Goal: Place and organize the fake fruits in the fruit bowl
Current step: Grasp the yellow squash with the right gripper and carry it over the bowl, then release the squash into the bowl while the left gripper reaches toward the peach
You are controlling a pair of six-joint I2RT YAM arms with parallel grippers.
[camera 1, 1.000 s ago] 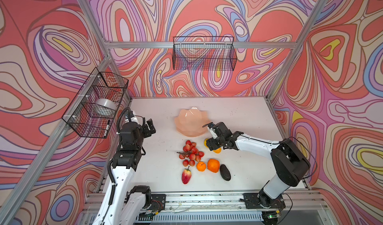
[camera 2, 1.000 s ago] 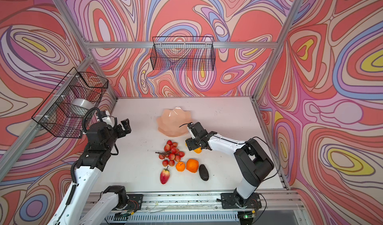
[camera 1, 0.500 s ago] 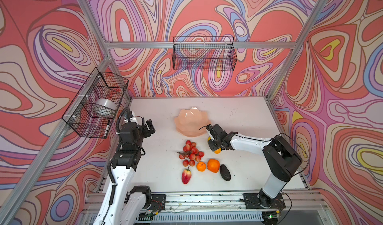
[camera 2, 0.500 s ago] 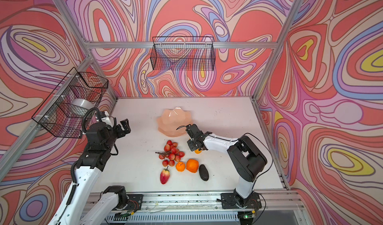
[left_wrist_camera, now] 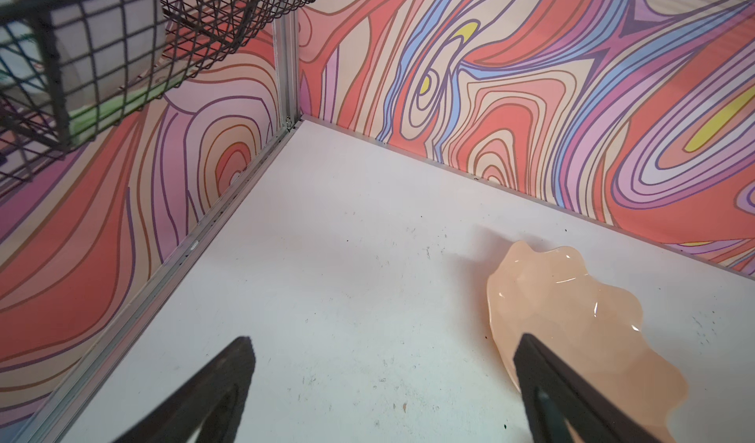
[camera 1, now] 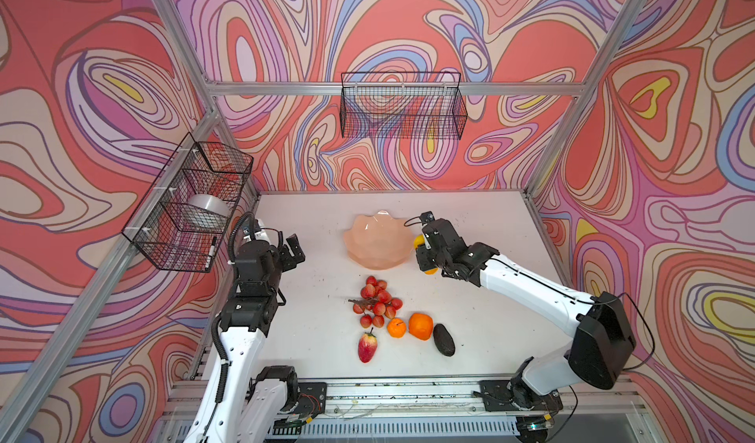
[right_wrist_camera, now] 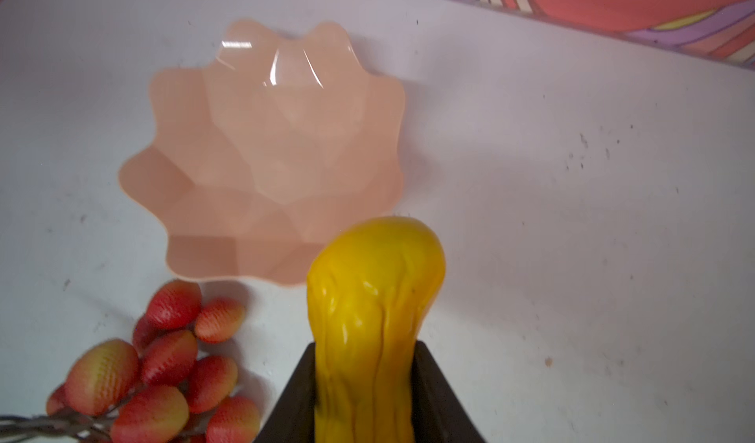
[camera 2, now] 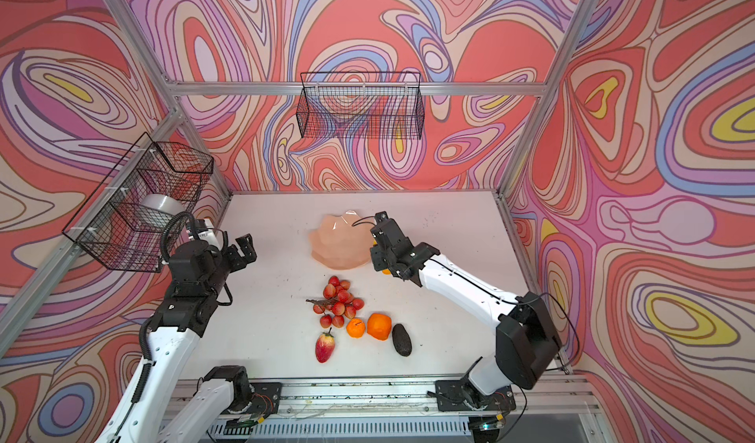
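My right gripper point(right_wrist_camera: 365, 345) has just shut its fingers tight on the yellow-orange, bumpy gourd-shaped fake fruit point(right_wrist_camera: 376, 273). A second ago the fingers were wide apart over it, close to the grapes. Now the fruit is held just beside the wide, shiny peach-pink bowl with the petal rim point(right_wrist_camera: 184, 175). I think it is off the white table point(camera 1: 318, 224).

The bowl has nothing in it yet. My left gripper point(left_wrist_camera: 384, 339) has stayed wide open and holds nothing.

The red grape bunch point(camera 1: 378, 302), big orange point(camera 1: 421, 325), small orange point(camera 1: 396, 327), red-yellow strawberry-shaped fruit point(camera 1: 367, 346) and dark avocado point(camera 1: 444, 339) lie on the table. So the first fruit is ready to go in.
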